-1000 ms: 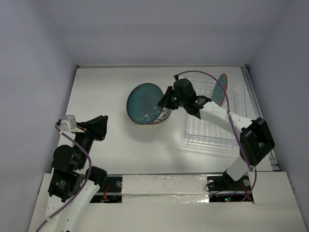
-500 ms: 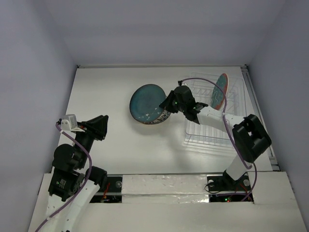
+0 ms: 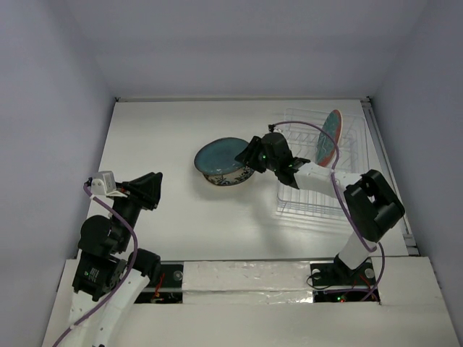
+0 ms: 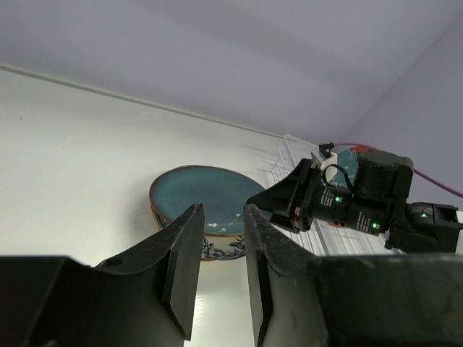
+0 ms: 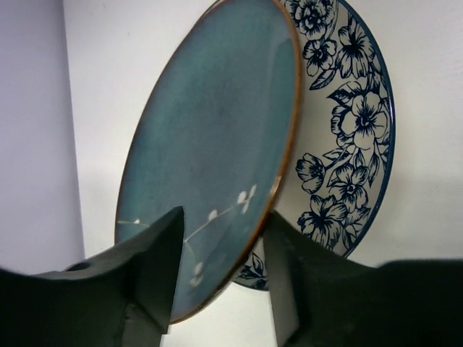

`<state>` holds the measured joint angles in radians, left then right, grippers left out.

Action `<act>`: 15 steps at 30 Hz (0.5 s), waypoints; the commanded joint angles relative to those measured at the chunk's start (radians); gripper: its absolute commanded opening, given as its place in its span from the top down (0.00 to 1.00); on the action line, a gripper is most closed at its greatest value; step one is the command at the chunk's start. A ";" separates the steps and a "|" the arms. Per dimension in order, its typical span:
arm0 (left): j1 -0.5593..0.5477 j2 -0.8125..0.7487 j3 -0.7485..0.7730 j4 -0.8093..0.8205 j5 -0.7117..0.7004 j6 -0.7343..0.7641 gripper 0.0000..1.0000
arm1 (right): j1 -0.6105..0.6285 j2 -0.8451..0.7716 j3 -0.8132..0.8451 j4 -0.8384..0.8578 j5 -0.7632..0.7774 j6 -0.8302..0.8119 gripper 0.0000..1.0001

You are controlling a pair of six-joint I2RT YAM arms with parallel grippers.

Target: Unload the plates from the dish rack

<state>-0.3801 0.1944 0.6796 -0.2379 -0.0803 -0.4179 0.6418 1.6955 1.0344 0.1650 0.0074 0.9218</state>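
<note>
A dark teal plate [image 3: 221, 154] [image 5: 210, 144] [image 4: 199, 191] lies tilted on a white plate with a blue floral rim [image 3: 230, 178] [image 5: 347, 159] at mid-table. My right gripper [image 3: 247, 153] [image 5: 223, 217] is at the teal plate's right edge. Its jaws are open, one on each side of the rim, with slack. One red plate with a teal face [image 3: 330, 135] stands upright in the dish rack [image 3: 318, 195] on the right. My left gripper [image 3: 155, 179] [image 4: 223, 210] hovers at the near left, slightly open with nothing between its fingers.
The rack [image 4: 289, 155] runs along the table's right side, close to the right wall. A purple cable [image 3: 304, 124] loops from my right arm over the rack's far end. A raised white ledge [image 3: 246, 275] borders the table's near edge.
The teal plate has changed its angle but is still tilted on the floral plate. My right arm lowered with it and its jaws spread apart. The left arm has not moved.
</note>
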 commanded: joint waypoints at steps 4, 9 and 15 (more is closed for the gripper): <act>-0.006 0.008 0.003 0.032 0.008 -0.002 0.74 | 0.004 -0.017 0.036 0.055 0.046 -0.060 0.36; -0.006 0.004 0.001 0.034 0.013 -0.002 0.74 | 0.016 -0.013 0.104 -0.128 0.095 -0.168 0.21; -0.006 -0.001 0.001 0.035 0.017 -0.002 0.74 | 0.062 -0.005 0.206 -0.393 0.187 -0.297 0.16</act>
<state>-0.3801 0.1944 0.6796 -0.2375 -0.0792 -0.4179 0.6685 1.6966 1.1500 -0.1112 0.1158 0.7284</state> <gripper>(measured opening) 0.255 0.841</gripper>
